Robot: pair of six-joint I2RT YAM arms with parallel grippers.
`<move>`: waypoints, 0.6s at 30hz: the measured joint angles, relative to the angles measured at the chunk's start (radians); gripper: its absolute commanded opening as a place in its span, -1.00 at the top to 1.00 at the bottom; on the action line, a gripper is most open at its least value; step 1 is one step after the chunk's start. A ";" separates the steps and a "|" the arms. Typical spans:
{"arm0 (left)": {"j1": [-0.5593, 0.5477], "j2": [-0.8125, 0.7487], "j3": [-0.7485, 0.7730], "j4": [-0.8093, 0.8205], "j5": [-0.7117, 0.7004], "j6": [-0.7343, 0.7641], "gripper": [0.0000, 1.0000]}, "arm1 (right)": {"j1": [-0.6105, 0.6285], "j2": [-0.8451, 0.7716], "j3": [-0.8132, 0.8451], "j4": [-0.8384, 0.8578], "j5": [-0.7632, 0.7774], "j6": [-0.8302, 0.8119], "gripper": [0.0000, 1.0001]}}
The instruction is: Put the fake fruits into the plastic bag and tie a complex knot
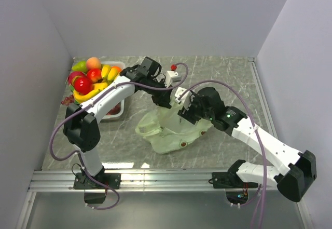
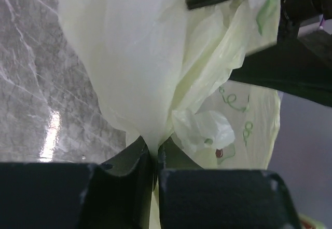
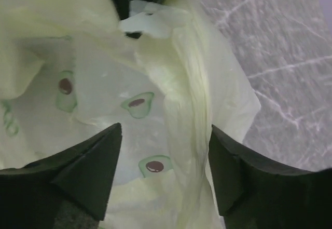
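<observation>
At mid-table, both claws work at the plastic bag (image 1: 171,130).
The left gripper (image 2: 155,153) pinches a fold of its film, jaws almost closed. The right gripper (image 3: 166,128) stands wide astride another fold, gripping nothing. The fake fruits (image 1: 91,79) lie heaped far left.

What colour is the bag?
The bag is pale green with brown-centred green prints; clearest in right wrist view.

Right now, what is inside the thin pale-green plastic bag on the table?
No fruit shows inside the thin pale-green plastic bag, only green printed marks on its film. Crumpled folds cover its deeper part, so that is hidden.
</observation>
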 measured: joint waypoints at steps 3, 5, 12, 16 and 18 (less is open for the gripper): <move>0.001 0.037 0.055 -0.047 0.014 0.047 0.74 | 0.002 0.045 0.001 0.029 0.056 -0.008 0.41; 0.002 0.050 0.070 -0.066 0.016 0.071 0.71 | 0.002 0.069 0.002 0.029 0.081 -0.007 1.00; 0.007 0.054 0.123 -0.148 0.036 0.189 0.77 | -0.002 0.074 0.024 -0.029 0.085 0.030 0.32; 0.007 0.064 0.159 -0.175 0.054 0.233 0.75 | -0.002 0.053 0.052 -0.063 0.074 0.048 -0.93; 0.008 0.068 0.161 -0.181 0.061 0.249 0.71 | -0.002 0.040 0.062 -0.066 0.074 0.053 -0.93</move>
